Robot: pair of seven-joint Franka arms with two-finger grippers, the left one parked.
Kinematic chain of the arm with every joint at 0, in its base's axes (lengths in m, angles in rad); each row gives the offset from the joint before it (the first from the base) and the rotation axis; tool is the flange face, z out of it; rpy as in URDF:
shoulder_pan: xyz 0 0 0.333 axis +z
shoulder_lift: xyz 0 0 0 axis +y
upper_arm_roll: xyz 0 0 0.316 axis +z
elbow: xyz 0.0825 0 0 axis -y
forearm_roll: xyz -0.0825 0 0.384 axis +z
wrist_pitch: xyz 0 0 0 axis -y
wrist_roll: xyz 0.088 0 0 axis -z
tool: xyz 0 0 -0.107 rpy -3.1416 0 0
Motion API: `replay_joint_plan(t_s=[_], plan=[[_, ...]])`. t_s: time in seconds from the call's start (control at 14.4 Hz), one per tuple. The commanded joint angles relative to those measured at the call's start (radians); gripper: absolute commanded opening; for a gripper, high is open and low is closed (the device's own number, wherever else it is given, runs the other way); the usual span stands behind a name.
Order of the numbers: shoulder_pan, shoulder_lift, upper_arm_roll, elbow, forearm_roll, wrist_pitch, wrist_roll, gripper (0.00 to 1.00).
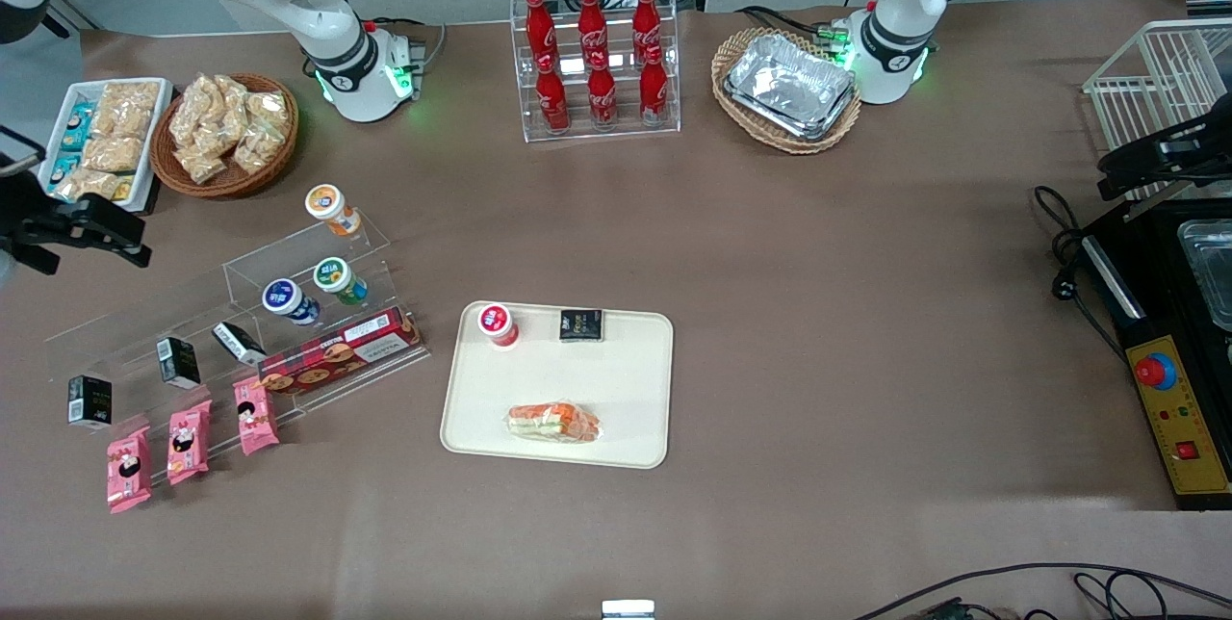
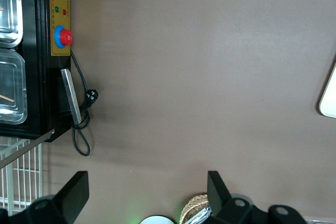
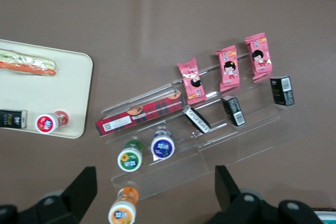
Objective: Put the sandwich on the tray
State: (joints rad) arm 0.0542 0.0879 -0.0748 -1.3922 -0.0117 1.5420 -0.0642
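Observation:
The clear-wrapped sandwich (image 1: 553, 422) (image 3: 29, 62), with orange, white and greenish layers, lies flat on the cream tray (image 1: 626, 379) (image 3: 68, 87), in the part of the tray nearest the front camera. My gripper (image 1: 115, 233) (image 3: 155, 182) hangs high toward the working arm's end of the table, above the clear acrylic stand (image 1: 289, 259) and well apart from the tray. Its fingers stand wide open with nothing between them.
A red-lidded cup (image 1: 498, 323) and a black packet (image 1: 580, 324) also sit on the tray. The stand holds cups, small black boxes, a red biscuit box (image 1: 339, 350) and pink packets (image 1: 188, 442). A cola rack (image 1: 597, 57), foil trays (image 1: 789, 86) and a snack basket (image 1: 226, 131) stand by the arms' bases.

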Motion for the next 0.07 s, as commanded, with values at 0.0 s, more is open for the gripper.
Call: replay_joint_plan(t_s=[0.0], plan=[[0.048,-0.002,-0.063,-0.005,-0.008,0.017,-0.037,1.0]])
